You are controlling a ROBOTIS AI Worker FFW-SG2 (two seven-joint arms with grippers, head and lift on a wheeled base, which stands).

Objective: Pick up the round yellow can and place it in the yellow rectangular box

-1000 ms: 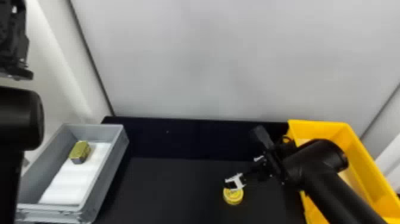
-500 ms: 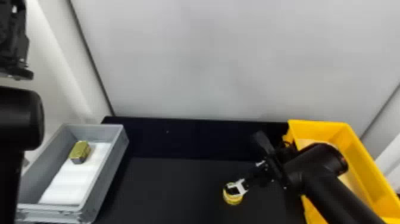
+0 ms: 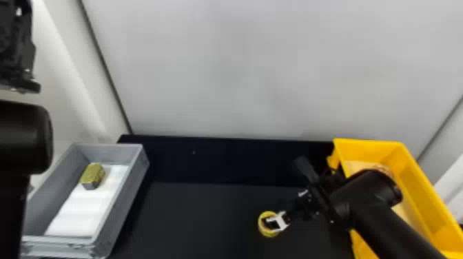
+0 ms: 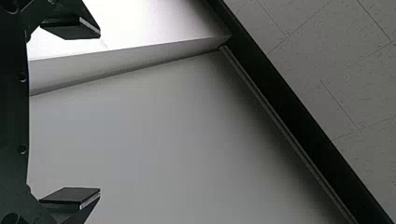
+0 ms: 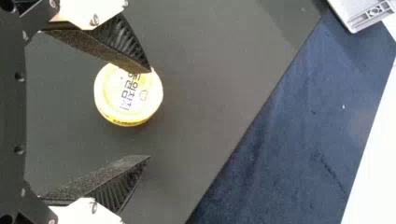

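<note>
At the far left we see our left gripper (image 3: 19, 51) raised beside the pale side wall, above the black left arm (image 3: 24, 137). In its wrist view the two fingers (image 4: 70, 195) stand spread wide apart, with nothing between them.

Below and just to the right lies our grey box (image 3: 132, 186), with a white sheet (image 3: 81, 210) on its floor and a small gold block (image 3: 92, 175) near the far end.

Farther right, on the black table (image 3: 199, 220), sits the round yellow can (image 3: 267, 232), printed lid up and well apart from the grey box. Our right gripper (image 3: 280, 211) is low over it, its fingers spread slightly wider than the can, which it has no grip on. In its wrist view one finger (image 5: 100, 49) overlaps the lid's edge — we cannot tell whether they touch — while the other (image 5: 100, 177) stands clear.

At the far right is our yellow rectangular box (image 3: 423, 186), partly hidden by the black right arm (image 3: 375, 213); something brownish (image 3: 382, 168) shows near its far end.
</note>
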